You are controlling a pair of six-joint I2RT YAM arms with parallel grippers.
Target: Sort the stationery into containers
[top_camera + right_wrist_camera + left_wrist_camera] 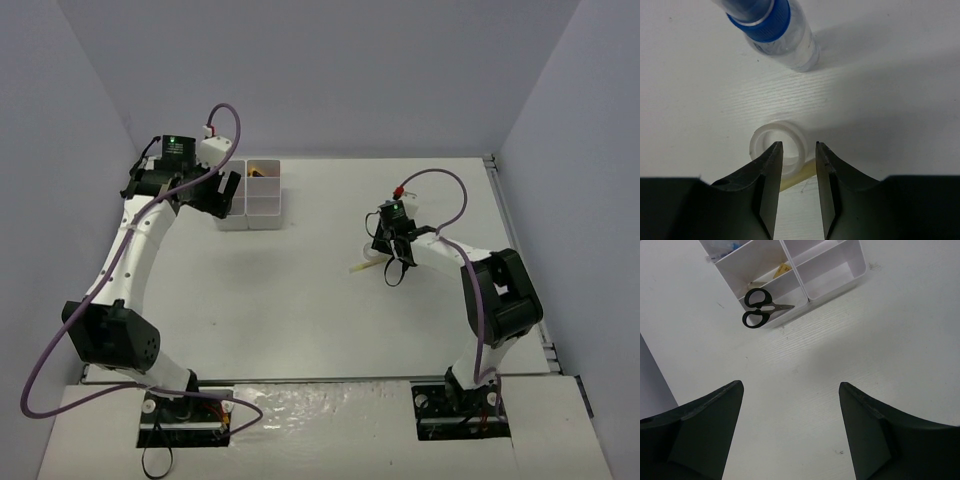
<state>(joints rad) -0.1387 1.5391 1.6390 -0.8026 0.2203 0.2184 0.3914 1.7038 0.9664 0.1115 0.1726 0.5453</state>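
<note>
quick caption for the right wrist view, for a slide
Right tool, closing, straddling the rim of a white tape roll, with a blue-capped bottle lying just beyond.

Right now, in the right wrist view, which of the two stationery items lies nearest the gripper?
The white tape roll: its rim sits inside the right gripper, while the blue-capped bottle lies farther away.

White containers [830, 287] at the top, black scissors [759, 309] propped in the near corner compartment, handles over its rim, a yellow piece [782, 270] one compartment behind, bare white surface [840, 350] below, left claw [790, 390] spread wide, holding nothing
</note>
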